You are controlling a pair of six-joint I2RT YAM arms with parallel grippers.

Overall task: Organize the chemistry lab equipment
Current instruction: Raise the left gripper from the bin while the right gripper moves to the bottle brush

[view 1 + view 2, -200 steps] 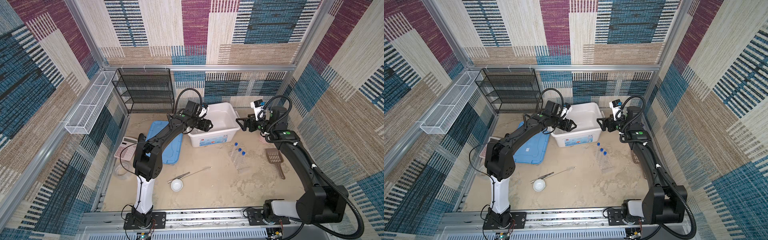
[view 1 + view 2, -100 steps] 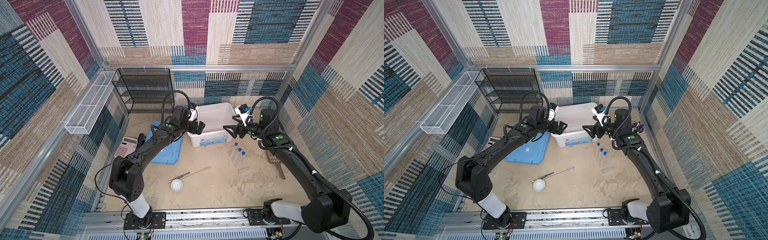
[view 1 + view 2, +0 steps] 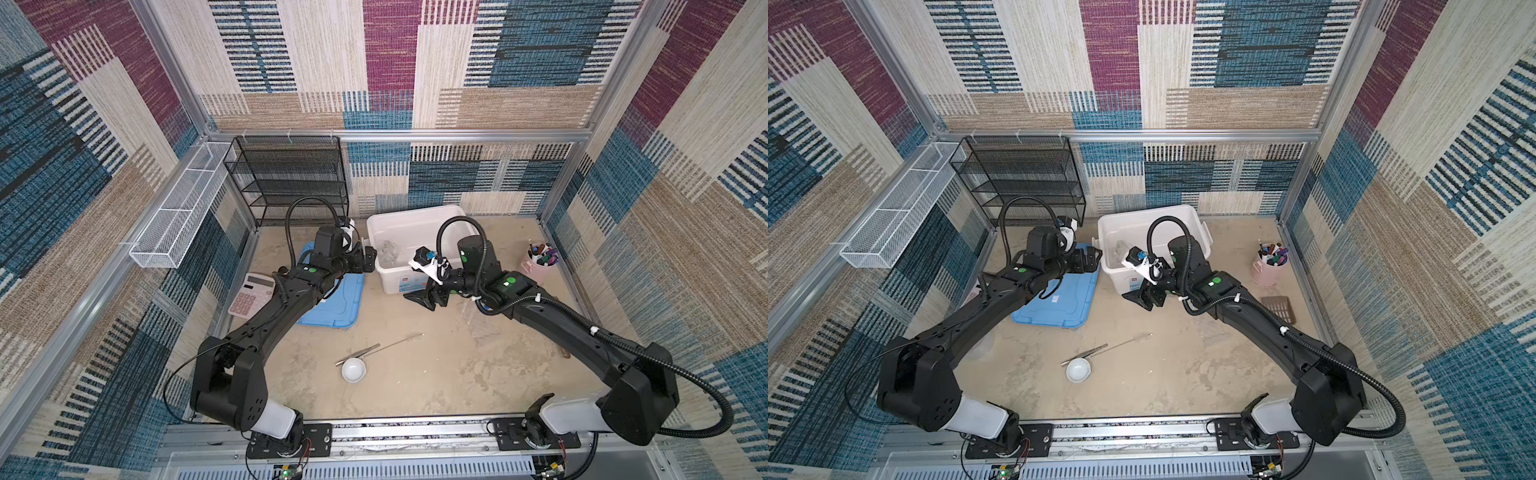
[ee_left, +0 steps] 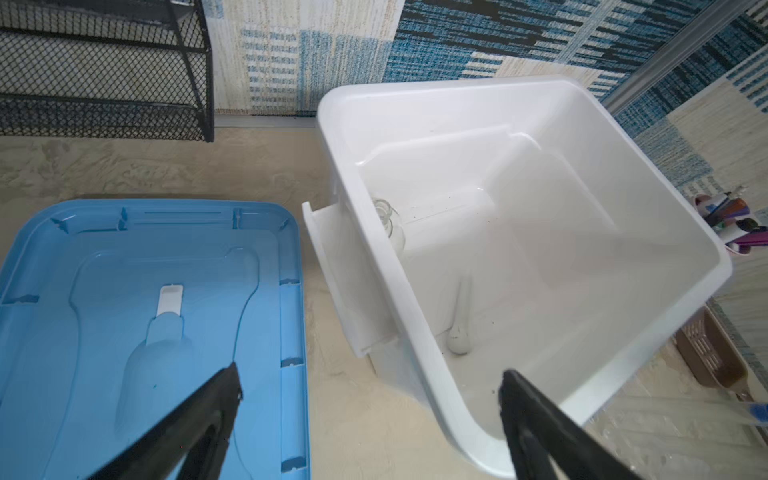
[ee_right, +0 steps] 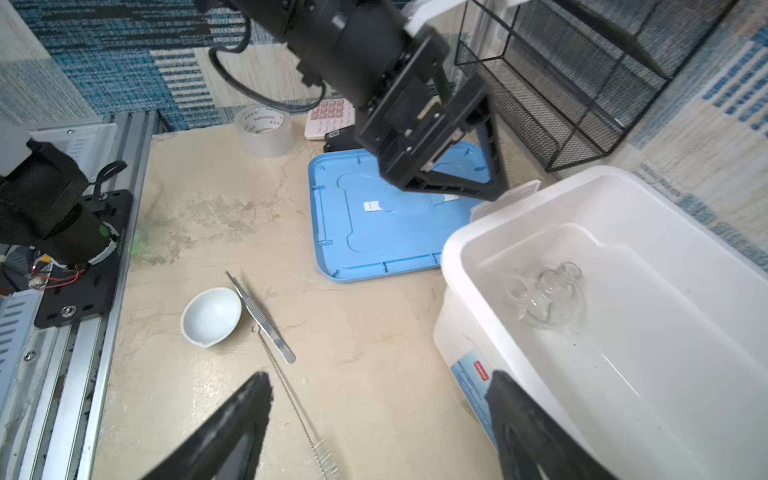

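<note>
My left gripper point(image 3: 367, 261) gapes wide and empty at the white bin's point(image 3: 415, 211) 9 o'clock rim, beside the blue lid point(image 3: 332, 309). The dish point(image 3: 353, 369), tweezers point(image 3: 358, 354) and brush point(image 3: 400, 340) lie at its 7 o'clock; clear glassware point(image 5: 544, 297) sits inside. My right gripper point(image 3: 424, 297), wide and empty, hovers at 6 o'clock.

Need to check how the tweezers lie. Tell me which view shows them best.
The right wrist view: the tweezers appear large and sharp, lying next to the white dish. Both top views show them only as a small metal sliver. The left wrist view does not show them.
</note>
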